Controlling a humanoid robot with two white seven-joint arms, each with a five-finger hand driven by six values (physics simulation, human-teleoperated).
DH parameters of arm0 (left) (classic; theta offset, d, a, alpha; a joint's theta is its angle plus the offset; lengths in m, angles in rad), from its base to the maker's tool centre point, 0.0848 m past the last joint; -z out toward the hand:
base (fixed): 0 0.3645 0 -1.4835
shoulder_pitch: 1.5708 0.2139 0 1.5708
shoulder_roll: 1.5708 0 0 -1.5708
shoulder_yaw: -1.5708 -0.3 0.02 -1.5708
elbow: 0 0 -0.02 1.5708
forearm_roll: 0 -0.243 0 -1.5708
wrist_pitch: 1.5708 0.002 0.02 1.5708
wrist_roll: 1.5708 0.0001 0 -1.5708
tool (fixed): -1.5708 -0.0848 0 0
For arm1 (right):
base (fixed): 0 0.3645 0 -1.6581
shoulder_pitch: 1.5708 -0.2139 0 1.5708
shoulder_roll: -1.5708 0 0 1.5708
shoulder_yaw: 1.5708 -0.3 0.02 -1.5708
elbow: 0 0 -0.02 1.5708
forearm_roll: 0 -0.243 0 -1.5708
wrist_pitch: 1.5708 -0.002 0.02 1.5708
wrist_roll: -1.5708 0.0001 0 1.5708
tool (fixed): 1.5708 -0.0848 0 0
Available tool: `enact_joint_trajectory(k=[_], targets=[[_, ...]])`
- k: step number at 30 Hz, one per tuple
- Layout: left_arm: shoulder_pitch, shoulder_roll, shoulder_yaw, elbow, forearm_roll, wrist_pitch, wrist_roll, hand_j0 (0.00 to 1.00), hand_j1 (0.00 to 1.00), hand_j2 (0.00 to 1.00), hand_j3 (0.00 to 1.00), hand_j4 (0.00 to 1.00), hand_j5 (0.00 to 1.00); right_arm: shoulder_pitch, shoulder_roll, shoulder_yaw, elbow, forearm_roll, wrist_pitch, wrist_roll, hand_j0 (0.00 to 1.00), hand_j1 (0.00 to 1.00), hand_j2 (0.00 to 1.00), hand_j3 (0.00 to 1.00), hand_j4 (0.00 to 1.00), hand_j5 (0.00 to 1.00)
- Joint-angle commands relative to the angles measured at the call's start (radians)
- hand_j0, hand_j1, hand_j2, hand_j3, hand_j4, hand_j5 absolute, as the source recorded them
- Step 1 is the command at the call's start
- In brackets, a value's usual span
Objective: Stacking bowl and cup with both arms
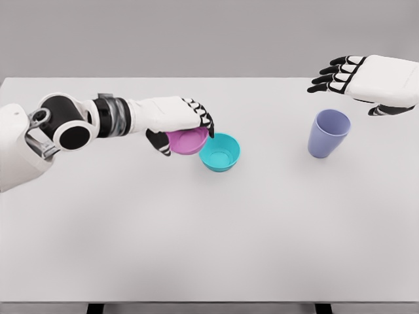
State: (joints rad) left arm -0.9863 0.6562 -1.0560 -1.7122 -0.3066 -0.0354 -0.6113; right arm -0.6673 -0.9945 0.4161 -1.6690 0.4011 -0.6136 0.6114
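White flat table [131, 248] carried everything. Left white five-finger hand [180, 121] sat left of centre, wrapped around pink plastic bowl [188, 140], bowl tilted. Teal plastic bowl [220, 152] stood on table just right of pink one, rims touching or nearly. Lavender plastic cup [327, 133] stood well apart to right. Right white five-finger hand [366, 80] hovered behind and above cup, fingers extended.

Bright, even, diffuse light; faint soft shadows; no glare; slightly soft render.
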Motion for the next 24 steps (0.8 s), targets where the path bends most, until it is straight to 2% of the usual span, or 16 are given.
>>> enact_joint_trajectory(k=[1, 24], targets=[[0.0, -0.018, -0.002, -0.003, 0.0, -0.003, 0.0, 0.68, 0.68, 0.68, 0.68, 0.68, 0.68, 0.0, -0.001, 0.0, 0.0, -0.004, 0.003, -0.001, 1.0, 1.0, 1.0, 1.0, 1.0, 1.0], [0.005, -0.135, -0.01, 0.029, -0.065, -0.003, 0.0, 0.69, 0.69, 0.69, 0.69, 0.69, 0.69, 0.0, -0.001, 0.0, 0.0, -0.004, 0.003, -0.001, 1.0, 1.0, 1.0, 1.0, 1.0, 1.0]])
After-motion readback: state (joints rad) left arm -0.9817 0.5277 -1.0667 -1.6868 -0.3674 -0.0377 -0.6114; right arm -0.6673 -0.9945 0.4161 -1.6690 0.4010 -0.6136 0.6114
